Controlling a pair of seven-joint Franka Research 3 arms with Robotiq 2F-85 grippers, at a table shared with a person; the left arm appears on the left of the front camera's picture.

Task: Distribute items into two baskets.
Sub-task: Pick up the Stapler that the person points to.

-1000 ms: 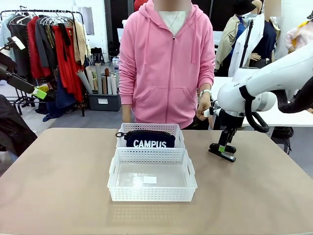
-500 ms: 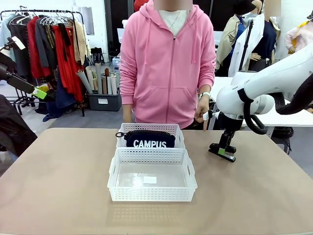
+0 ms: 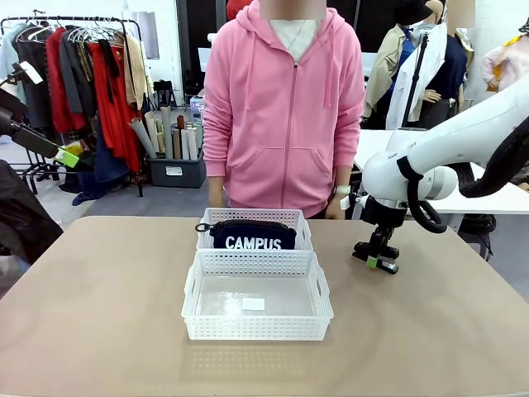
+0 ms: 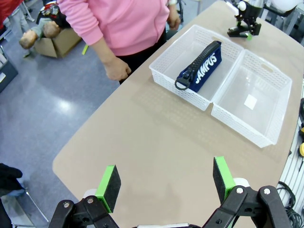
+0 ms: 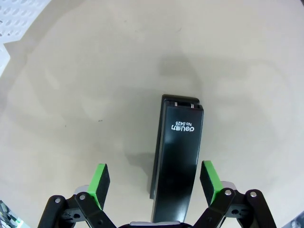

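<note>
Over the last second your right gripper (image 3: pixel 376 253) has sunk a little lower. Its green pads stand wide apart on either side of the small black desk stapler (image 5: pixel 179 152), with nothing clamped yet. The stapler lies flat on the tan table (image 3: pixel 99 314) at centre right, well apart from the baskets, and sits nearer one pad than the other. The person's hand (image 3: pixel 334 208) has dropped lower behind the arm.

The navy blue soft zip pouch with white "CAMPUS" lettering (image 3: pixel 252 236) lies in the far white perforated plastic basket (image 3: pixel 203 235), at centre frame. The near matching basket (image 3: pixel 256 329) holds no item, so I judge the stapler is bound there.

Your left gripper (image 4: pixel 165 183) hangs open above the table's corner, holding nothing.
</note>
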